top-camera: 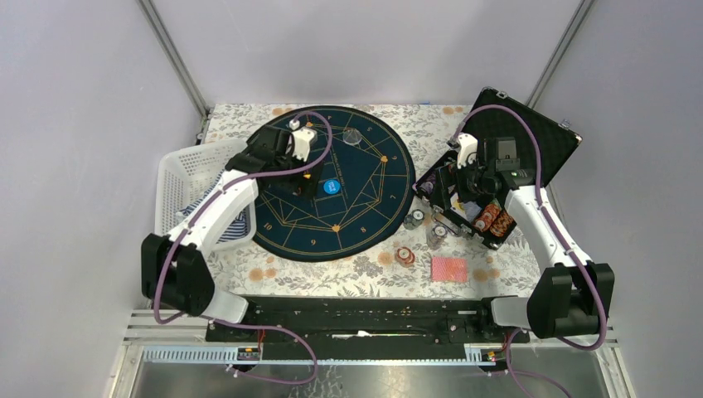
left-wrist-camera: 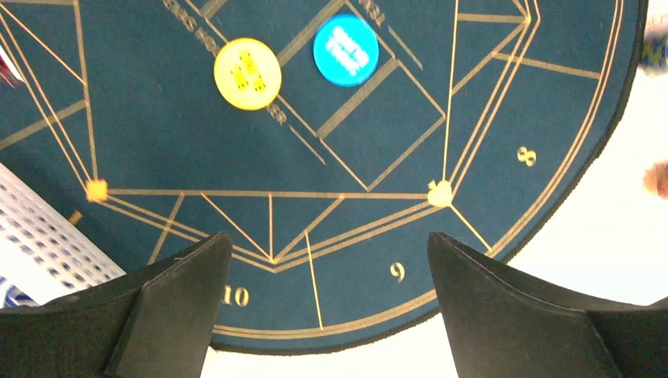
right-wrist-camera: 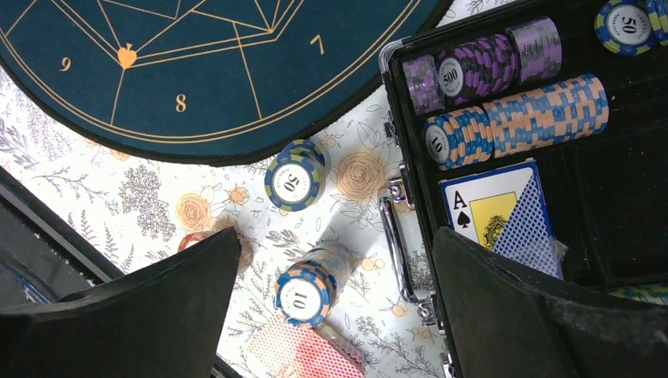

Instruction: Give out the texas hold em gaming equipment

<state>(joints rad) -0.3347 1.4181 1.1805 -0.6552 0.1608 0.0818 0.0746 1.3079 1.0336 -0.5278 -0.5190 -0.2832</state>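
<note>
a chip (right-wrist-camera: pixel 293 183) reads 50, the mat (right-wrist-camera: pixel 236 106) 8.

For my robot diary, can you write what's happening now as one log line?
left gripper: open, over mat | right gripper: open, over case edge | yellow button, blue button: on mat | chip stacks: on tablecloth

On the table (top-camera: pixel 365 278): mat (top-camera: pixel 365 215) at centre, basket (top-camera: pixel 184 174) just left of it, open case (top-camera: pixel 530 141) just right. On the mat, one button (left-wrist-camera: pixel 246 73) left of a second button (left-wrist-camera: pixel 346 49), close together. In the case, chip rows (right-wrist-camera: pixel 520 110) beside a card deck (right-wrist-camera: pixel 492 209). Between mat and case, one chip stack (right-wrist-camera: pixel 295 177) by the mat's rim, another (right-wrist-camera: pixel 309 287) nearer the arms. Nearer still, a low chip pile (top-camera: pixel 404 255), with a card pile (top-camera: pixel 450 269) to its right.
</note>
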